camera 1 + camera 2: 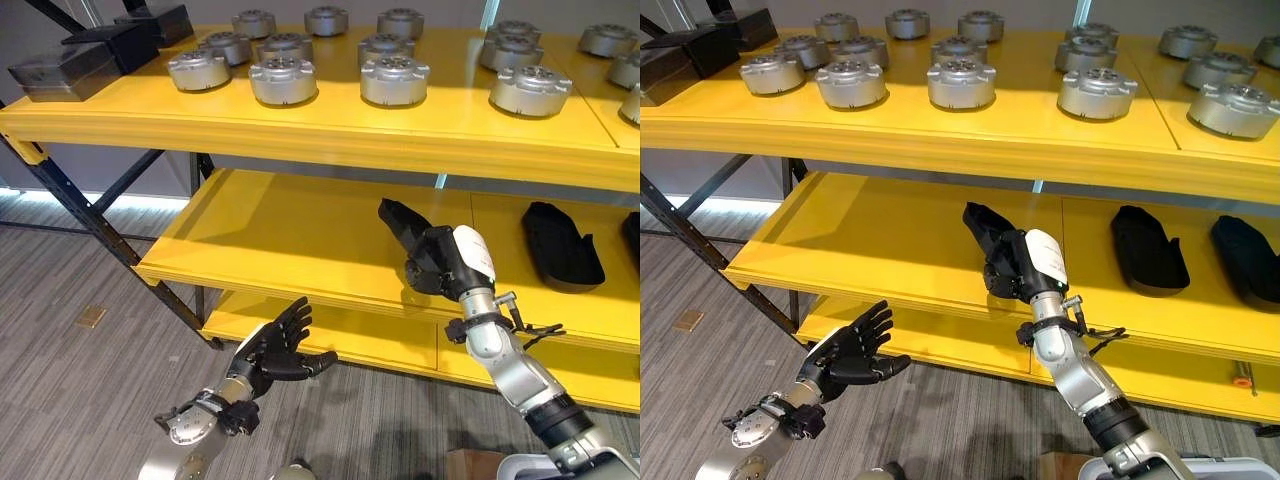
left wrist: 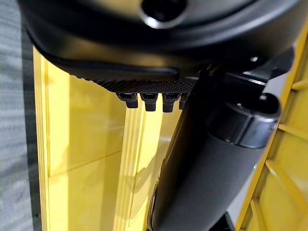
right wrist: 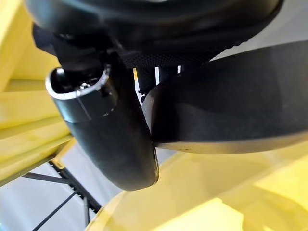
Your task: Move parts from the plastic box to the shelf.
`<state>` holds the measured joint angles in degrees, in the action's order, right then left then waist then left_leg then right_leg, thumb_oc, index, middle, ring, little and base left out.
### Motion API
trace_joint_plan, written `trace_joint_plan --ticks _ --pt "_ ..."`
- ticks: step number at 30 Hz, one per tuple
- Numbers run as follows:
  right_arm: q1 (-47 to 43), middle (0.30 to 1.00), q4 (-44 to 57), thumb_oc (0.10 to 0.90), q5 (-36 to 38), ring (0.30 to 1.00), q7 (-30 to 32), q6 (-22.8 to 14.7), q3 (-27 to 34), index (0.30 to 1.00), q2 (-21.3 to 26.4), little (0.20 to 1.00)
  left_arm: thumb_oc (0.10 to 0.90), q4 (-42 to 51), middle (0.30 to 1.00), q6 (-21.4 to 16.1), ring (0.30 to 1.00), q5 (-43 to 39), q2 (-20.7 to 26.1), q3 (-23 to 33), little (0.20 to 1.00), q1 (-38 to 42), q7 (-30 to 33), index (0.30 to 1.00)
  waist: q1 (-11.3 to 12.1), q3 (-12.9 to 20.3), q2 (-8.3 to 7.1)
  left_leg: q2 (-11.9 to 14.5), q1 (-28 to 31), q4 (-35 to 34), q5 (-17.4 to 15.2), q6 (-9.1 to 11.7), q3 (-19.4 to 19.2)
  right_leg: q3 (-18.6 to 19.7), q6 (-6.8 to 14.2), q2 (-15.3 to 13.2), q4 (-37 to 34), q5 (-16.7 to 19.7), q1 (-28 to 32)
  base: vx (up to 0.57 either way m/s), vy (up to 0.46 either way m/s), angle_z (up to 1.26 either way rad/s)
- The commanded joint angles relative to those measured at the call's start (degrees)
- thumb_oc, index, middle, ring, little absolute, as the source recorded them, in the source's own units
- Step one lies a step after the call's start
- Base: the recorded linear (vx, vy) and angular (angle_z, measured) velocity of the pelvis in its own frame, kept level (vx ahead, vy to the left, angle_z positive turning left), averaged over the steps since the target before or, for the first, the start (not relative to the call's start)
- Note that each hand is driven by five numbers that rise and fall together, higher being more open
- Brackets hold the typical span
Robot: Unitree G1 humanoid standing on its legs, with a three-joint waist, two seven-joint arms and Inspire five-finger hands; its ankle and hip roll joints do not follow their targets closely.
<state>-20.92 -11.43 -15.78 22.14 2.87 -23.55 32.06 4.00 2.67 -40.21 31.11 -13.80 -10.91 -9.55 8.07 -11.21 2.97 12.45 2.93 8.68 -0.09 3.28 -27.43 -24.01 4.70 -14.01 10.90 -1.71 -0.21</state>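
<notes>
A flat black part [image 1: 398,218] is held in the air above the yellow middle shelf [image 1: 270,235]. My right hand [image 1: 438,262] is shut on its near end at the shelf's front edge. In the right wrist view the thumb [image 3: 110,130] presses against the black part [image 3: 231,106]. My left hand [image 1: 275,348] hangs open and holds nothing, low in front of the bottom shelf, to the left of the right hand. The left wrist view has its thumb [image 2: 207,178] against the yellow shelf boards.
Two more flat black parts [image 1: 1148,250] [image 1: 1245,255] lie on the middle shelf to the right. The top shelf [image 1: 330,125] carries several round silver parts [image 1: 283,80] and black boxes [image 1: 70,68] at its left end. A dark steel brace [image 1: 100,230] slants down on the left.
</notes>
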Motion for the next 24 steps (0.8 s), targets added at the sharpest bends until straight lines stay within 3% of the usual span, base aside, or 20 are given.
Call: trace_joint_plan --ticks 1,2,5,9,12,18,21,24 --pt "-13.8 0.300 4.5 0.400 -4.6 0.300 3.5 -3.2 0.7 0.300 1.9 0.300 0.900 7.4 1.000 -3.0 1.000 -1.8 0.6 0.3 1.000 4.3 -2.9 1.000 0.6 1.2 -0.92 6.1 -0.4 2.1 1.0 4.3 5.2 -1.1 -1.7 1.3 -0.1 -5.5 4.1 0.14 0.372 -0.17" --pt "-13.5 0.300 4.3 0.400 -4.9 0.300 3.3 -3.1 0.7 0.300 2.2 0.300 0.900 7.6 1.000 -3.3 1.000 -2.1 0.4 0.1 1.000 3.8 -2.6 1.000 0.4 1.7 -0.50 7.6 0.1 -2.1 4.9 5.6 5.6 -0.8 -1.3 1.0 -0.6 -5.4 4.5 0.13 0.331 -0.02" --pt "-13.1 0.300 3.6 0.400 -5.0 0.300 2.6 -3.2 1.0 0.300 2.7 0.300 0.900 7.4 1.000 -4.0 1.000 -3.1 0.0 -0.2 1.000 2.9 -2.4 1.000 0.5 1.9 0.02 10.1 -0.4 -6.5 11.2 6.5 7.3 -0.5 -1.3 0.1 -0.4 -5.2 5.1 0.11 0.393 0.04" --pt "-12.9 0.300 1.8 0.400 -2.9 0.300 1.7 -6.5 1.9 0.300 4.1 0.300 0.900 6.5 1.000 -5.8 1.000 -0.8 0.3 -0.1 1.000 2.7 -3.0 1.000 0.6 2.2 -0.23 9.7 0.5 -7.5 7.5 6.5 7.8 -0.4 -0.2 -2.8 2.6 -6.9 5.1 0.09 0.375 -0.03" --pt "-11.5 0.300 2.0 0.400 -2.8 0.300 2.7 -8.0 3.1 0.300 4.1 0.300 0.900 4.7 1.000 -5.9 1.000 -1.3 2.0 -0.4 1.000 3.9 -3.7 1.000 1.2 1.9 -0.53 5.9 0.7 -5.3 4.0 4.5 9.0 -0.9 0.1 -3.9 6.3 -7.4 4.4 0.02 0.361 -0.04" --pt "-13.4 0.300 -1.2 0.400 -5.8 0.300 6.5 -5.7 2.6 0.300 -0.2 0.300 0.900 4.9 1.000 -6.7 1.000 1.0 2.2 1.0 1.000 6.1 -6.1 1.000 4.7 2.1 -1.70 -2.2 0.0 -0.2 -1.7 -0.6 13.1 -1.7 1.9 -5.3 8.0 -7.1 6.2 0.13 0.318 0.19" --pt "-14.1 0.300 -1.5 0.400 -6.8 0.300 7.0 -4.0 2.5 0.300 -1.2 0.300 0.900 4.7 1.000 -5.8 1.000 0.8 2.6 1.4 1.000 6.8 -6.8 1.000 5.7 2.1 -1.93 -4.0 -0.1 0.7 -2.9 -2.1 13.6 -1.8 1.9 -6.1 9.8 -6.9 6.3 0.10 0.274 0.28" --pt "-14.8 0.300 -0.9 0.400 -8.6 0.300 7.9 0.0 1.1 0.300 -2.5 0.300 0.900 4.8 1.000 -5.4 1.000 0.6 2.3 1.7 1.000 6.9 -8.2 1.000 6.8 1.6 -2.18 -5.5 0.6 0.5 -3.7 -4.1 12.6 -3.1 2.1 -6.8 14.0 -5.4 5.6 0.07 0.258 0.04"
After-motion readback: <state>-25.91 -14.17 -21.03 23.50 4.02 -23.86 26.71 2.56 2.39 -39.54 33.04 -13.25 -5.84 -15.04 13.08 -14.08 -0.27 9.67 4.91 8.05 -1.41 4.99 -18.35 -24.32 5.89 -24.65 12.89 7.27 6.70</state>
